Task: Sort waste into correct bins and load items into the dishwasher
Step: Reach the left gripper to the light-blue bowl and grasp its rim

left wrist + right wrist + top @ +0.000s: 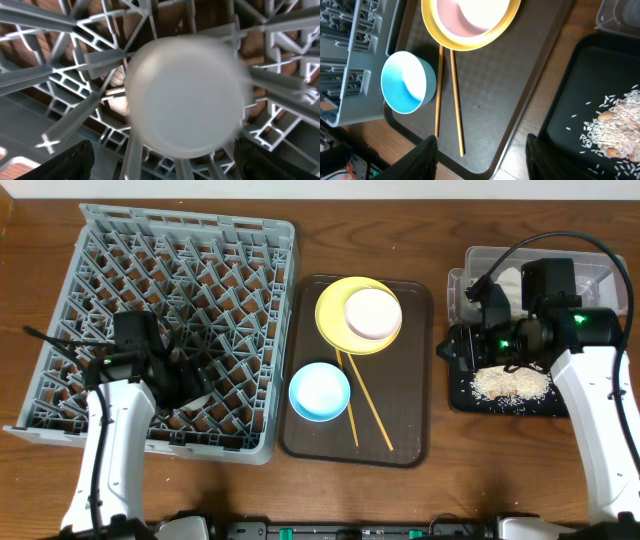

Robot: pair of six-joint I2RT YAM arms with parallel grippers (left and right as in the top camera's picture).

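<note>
While left gripper (164,147) gapes over cup (185,97) in rack (230,250), open empty right gripper (482,150) sits nearer chopsticks (456,100), lengthwise toward table (450,220) front edge.

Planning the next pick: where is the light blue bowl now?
Overhead, the light blue bowl sits on the left side of the brown tray, between the grey rack and the chopsticks, just nearer the robot than the yellow plate.

1. My left arm (108,445) and right arm (600,405) have smooth white link covers with rounded edges.
2. My wrist housings (548,280) are black and boxy.
3. A green indicator light (578,318) glows on my right wrist.
4. A black cable (560,236) arcs over it.
5. My right gripper (481,142) has matte black fingers (422,160).
</note>
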